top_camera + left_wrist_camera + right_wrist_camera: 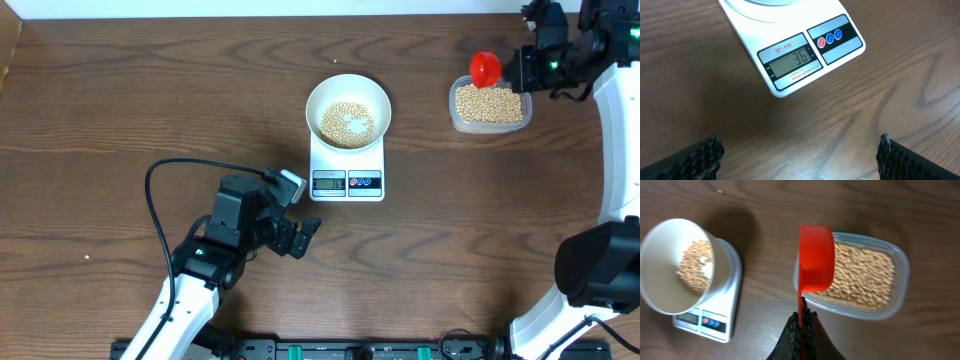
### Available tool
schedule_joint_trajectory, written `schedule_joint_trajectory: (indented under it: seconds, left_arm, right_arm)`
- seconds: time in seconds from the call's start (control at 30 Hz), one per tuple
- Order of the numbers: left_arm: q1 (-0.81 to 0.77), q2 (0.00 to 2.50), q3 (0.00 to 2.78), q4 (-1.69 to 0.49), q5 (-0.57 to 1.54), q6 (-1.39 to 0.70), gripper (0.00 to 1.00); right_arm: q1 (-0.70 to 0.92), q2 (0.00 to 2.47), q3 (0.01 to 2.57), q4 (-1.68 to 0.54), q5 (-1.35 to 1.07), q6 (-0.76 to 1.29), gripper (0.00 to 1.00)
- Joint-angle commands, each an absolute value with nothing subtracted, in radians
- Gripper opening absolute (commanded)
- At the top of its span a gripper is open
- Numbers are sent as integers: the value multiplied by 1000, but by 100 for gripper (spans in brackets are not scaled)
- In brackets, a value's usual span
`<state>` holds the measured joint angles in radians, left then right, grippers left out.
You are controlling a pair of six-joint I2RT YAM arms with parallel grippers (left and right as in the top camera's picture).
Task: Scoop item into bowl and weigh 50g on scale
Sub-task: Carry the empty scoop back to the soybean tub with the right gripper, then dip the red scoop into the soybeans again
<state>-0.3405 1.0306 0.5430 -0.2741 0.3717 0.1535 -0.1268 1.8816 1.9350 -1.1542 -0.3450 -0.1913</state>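
The left arm (190, 290) and right arm (615, 130) wear white shells over black joints. A black cable (200, 162) loops from the left arm. The jaws are black and ribbed.

The bench (120, 110) is dark brown wood with a strong grain that runs side to side in the overhead view. Along its far edge, beyond the right jaws, a thin pale strip (300, 6) shows; wall or floor cannot be told. Far to the left of those jaws, a tan slanted edge (8, 55) cuts the corner. Behind the left jaws a black rail (250, 350) with green fittings lines the near edge. Ahead and right of the left jaws, soft light puts a dull sheen on the wood.
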Motion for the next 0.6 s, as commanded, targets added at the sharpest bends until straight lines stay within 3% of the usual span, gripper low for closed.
schedule_joint_trajectory:
  seconds: [0.0, 0.27, 0.57]
  left_arm:
    - [-338, 1032, 543, -275, 374, 145, 100]
    - [-338, 1032, 543, -275, 374, 145, 100]
    - [-338, 1032, 543, -275, 374, 145, 100]
  right_arm:
    - [-135, 1859, 1909, -1161, -233, -183, 1]
    - [-136, 1859, 1798, -1105, -160, -154, 1]
    - [-135, 1859, 1621, -917, -270, -49, 1]
